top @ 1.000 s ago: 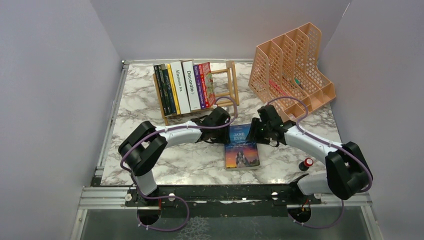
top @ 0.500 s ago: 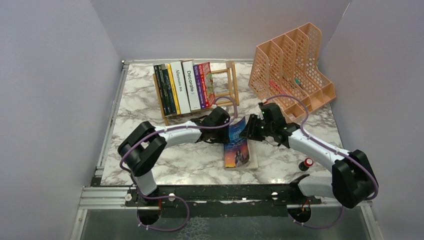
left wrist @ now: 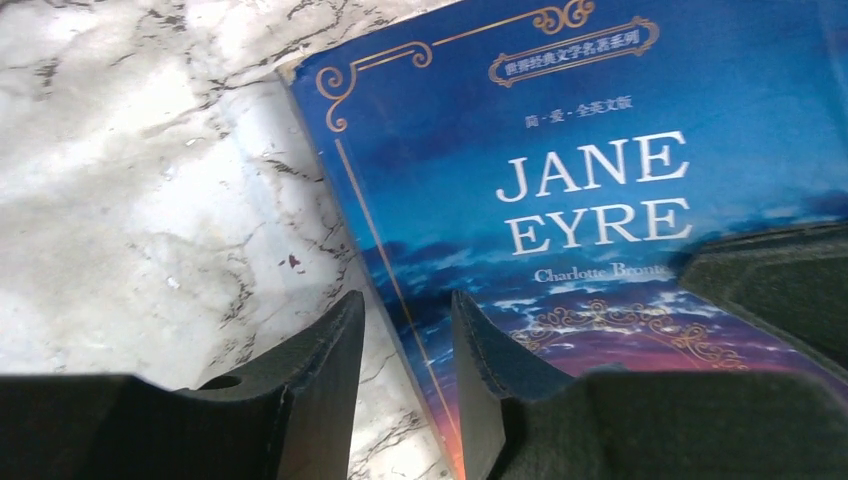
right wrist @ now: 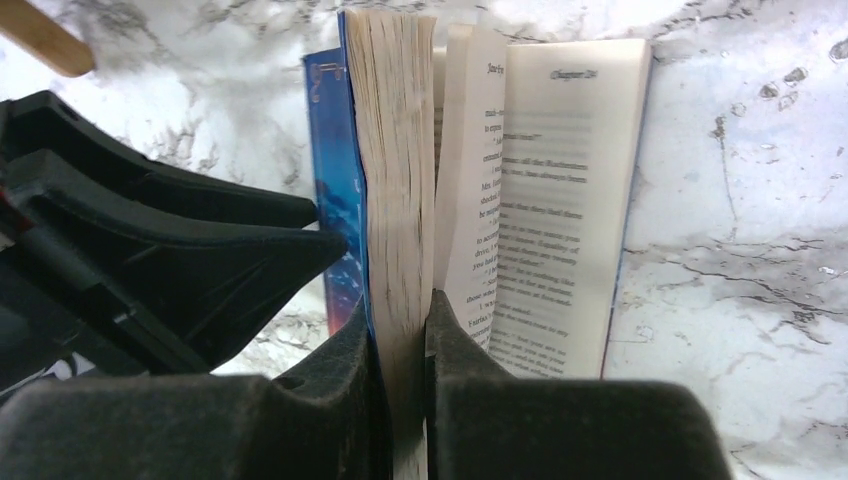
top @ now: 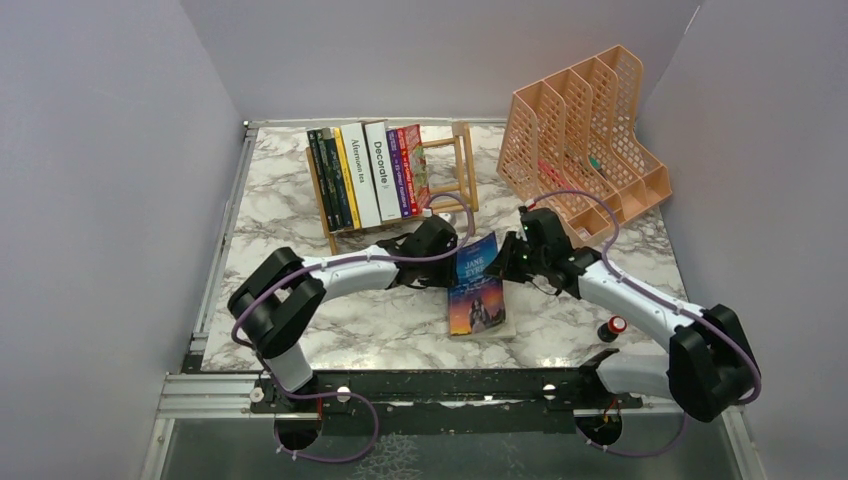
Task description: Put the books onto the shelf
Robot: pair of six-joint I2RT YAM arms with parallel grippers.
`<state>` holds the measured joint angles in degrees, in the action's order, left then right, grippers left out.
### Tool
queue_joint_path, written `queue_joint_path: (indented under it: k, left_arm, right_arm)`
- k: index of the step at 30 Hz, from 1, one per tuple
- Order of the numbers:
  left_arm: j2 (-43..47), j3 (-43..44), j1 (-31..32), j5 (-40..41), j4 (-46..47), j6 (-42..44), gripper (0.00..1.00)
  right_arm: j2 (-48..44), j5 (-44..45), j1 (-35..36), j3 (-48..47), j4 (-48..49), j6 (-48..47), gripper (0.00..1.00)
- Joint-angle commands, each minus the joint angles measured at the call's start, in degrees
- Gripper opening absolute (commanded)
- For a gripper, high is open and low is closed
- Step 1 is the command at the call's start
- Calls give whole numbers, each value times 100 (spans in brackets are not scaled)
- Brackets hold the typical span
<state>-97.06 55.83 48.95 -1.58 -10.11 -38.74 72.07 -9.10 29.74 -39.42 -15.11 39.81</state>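
Pinching with my right hand (right wrist: 400, 320), I have both fingers closed on a thick wad of pages plus the front cover of the one Jane Eyre book (right wrist: 395, 150). That wad stands on edge between my pads. The remaining pages and the back cover lie flat on the marble table (top: 360, 310) just past my right fingertip, open at a chapter page.

My left hand (left wrist: 405, 310) sits just across the book from my right. Its two fingers are a narrow gap apart with nothing pinched between them. One finger is over the marble, the other over the blue cover, and the cover's spine-side edge runs through the gap.

Beyond both hands, a little to the left, stands the single shelf (top: 462, 165). It holds one row of books (top: 365, 175), about eight, though I cannot separate the thin dark spines. Bare rails show between the last red book and the shelf's right end frame.

Beyond my right hand and further right stands one peach mesh organiser (top: 580, 130). One small red-capped thing (top: 617, 325) sits behind my right hand, near the table's front edge.
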Motion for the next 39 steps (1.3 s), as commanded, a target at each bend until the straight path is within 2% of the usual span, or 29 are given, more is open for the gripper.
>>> queue_joint_path:
  k: [1,6,10,16,19,25,28,33,39]
  left_arm:
    - [519,-315,38,391,285,218,39]
    - [1346,-593,18,771,436,226,40]
    - [2230,-754,11,1036,531,389,45]
    - [3316,-1076,-13,705,981,508,67]
    - [3657,-1098,-25,578,985,492,84]
    - [4261,-1113,-40,358,1197,499,98]
    - [4501,-1114,-55,176,1235,491,99]
    - [4792,-1090,-69,-817,1443,409,99]
    - [4987,-1066,-91,-1397,1591,362,96]
  right_arm:
    - [-563,4,61,-70,489,-121,1]
    - [-1153,-159,61,1,811,-324,1]
    - [-1783,-411,64,82,1234,-429,1]
    - [-2586,-889,59,10,1872,-555,1]
    - [-2809,-1122,65,-159,2094,-549,1]
    - [-3011,-1795,61,-590,2729,-393,1]
    - [-3037,-2057,59,-790,3123,-333,1]
    - [-2884,-2376,59,-990,3939,-100,1]
    - [-2624,-2799,63,-1167,4978,309,1]
